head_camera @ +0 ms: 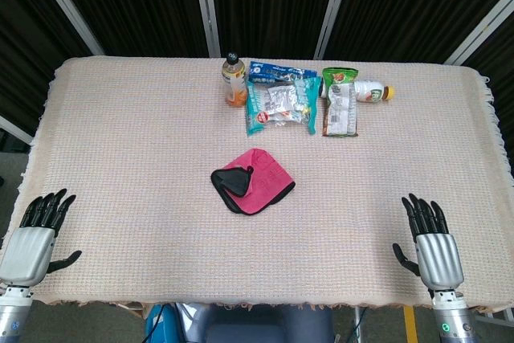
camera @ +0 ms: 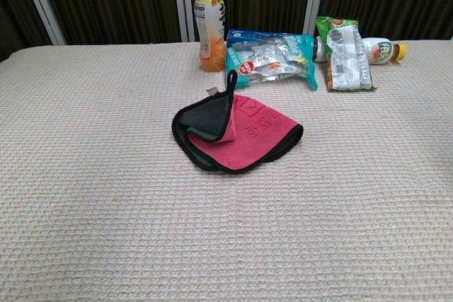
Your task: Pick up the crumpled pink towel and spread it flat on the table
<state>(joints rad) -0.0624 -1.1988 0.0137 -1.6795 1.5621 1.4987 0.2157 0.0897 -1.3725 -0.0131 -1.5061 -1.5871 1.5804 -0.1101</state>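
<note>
At the near edge of the worktop (head_camera: 120,142) both hands were seen only in the head view. The left robot hand (head_camera: 36,234) was held above the near left corner, fingers extended and slightly spread, thumb out to the side, nothing held. The right robot hand (head_camera: 432,238) was held above the near right corner in the same attitude, fingers straight, thumb apart, likewise empty.

The pink towel (head_camera: 255,180) was found ahead of both hands and between them, roughly on the centre line of the worktop, well apart from either. From the left robot hand it lay forward and to the right; from the right robot hand, forward and to the left. It seemed a little nearer the right robot hand, though the margin was judged small. The towel was folded over on itself, a dark-edged flap turned up on the side toward the left robot hand; its long axis ran roughly from left to right.

Farther off, beyond the towel, an orange drink bottle (camera: 211,25) stood upright, with a blue snack packet (camera: 272,58) just beside it, then a green snack packet (camera: 345,47), and a small bottle (camera: 379,50) lying on its side behind that. Their contents could not be told.
</note>
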